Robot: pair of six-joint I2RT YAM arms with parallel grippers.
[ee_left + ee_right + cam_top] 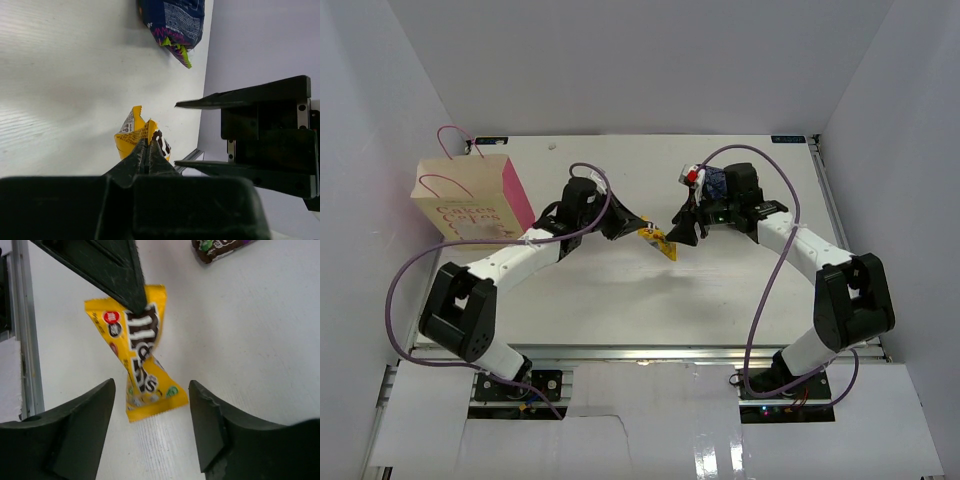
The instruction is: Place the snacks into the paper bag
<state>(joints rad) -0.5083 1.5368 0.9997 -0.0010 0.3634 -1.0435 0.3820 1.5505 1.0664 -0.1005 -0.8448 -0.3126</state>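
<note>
The paper bag (470,203), beige with a pink side and pink cord handles, stands at the far left of the table. My left gripper (641,229) (148,146) is shut on the top end of a yellow candy packet (659,244) (136,134) (142,357) near the table's middle. My right gripper (682,230) (152,412) is open, its jaws either side of the packet's lower end without touching it. The dark blue snack bag (716,182) (173,20) lies behind the right gripper. A dark brown candy packet (220,247) lies nearby.
White walls enclose the table on three sides. A small red and white thing (692,177) sits on the right gripper. Purple cables loop over both arms. A metal rail (22,335) runs along the table's edge. The right gripper's fingers (250,95) show in the left wrist view.
</note>
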